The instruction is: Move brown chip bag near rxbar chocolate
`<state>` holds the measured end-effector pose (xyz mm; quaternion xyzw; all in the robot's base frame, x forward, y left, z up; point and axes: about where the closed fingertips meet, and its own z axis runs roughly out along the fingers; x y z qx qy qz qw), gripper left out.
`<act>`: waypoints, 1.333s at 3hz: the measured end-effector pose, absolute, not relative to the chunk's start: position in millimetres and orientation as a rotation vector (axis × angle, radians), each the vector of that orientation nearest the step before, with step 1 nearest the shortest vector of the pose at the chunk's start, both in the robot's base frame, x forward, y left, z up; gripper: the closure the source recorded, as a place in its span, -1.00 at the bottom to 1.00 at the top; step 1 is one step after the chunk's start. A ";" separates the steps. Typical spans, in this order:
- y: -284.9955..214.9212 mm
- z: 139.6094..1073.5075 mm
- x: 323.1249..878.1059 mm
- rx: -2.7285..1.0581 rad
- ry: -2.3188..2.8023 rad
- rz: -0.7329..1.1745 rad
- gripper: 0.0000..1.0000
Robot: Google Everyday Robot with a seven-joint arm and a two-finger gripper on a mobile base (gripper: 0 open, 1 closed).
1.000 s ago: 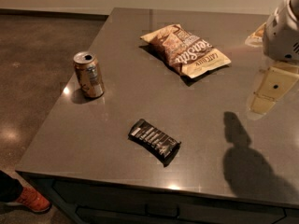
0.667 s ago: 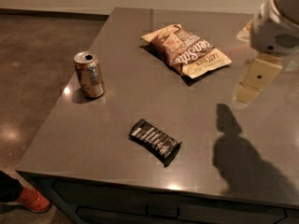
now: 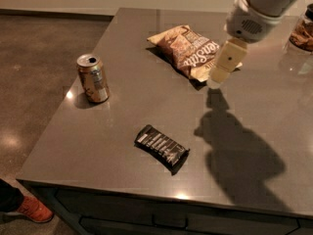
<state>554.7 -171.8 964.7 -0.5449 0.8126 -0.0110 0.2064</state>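
The chip bag [image 3: 188, 50] lies at the far side of the bench [image 3: 142, 106], well apart from the chocolate bar [image 3: 162, 147] near the front edge. The gripper [image 3: 217, 75] hangs over the bag's right end; I cannot tell how wide it stands. A can [image 3: 93, 78] stands at the left.

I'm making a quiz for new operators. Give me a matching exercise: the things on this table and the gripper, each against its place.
1. chip bag
2. chocolate bar
3. drink can
4. gripper

a. lying near the front edge of the table
b. standing upright on the left side
c. lying toward the far side
d. over the table, at the chip bag's right end

Pairs: 1-c, 2-a, 3-b, 4-d.
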 end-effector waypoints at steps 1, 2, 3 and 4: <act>-167.3 956.8 630.4 -1.377 2.293 -0.034 -1.00; -179.0 947.8 689.9 -1.235 2.333 -0.038 -1.00; -188.2 933.3 722.8 -1.149 2.385 -0.048 -1.00; -203.3 909.7 740.2 -1.074 2.446 -0.056 -1.00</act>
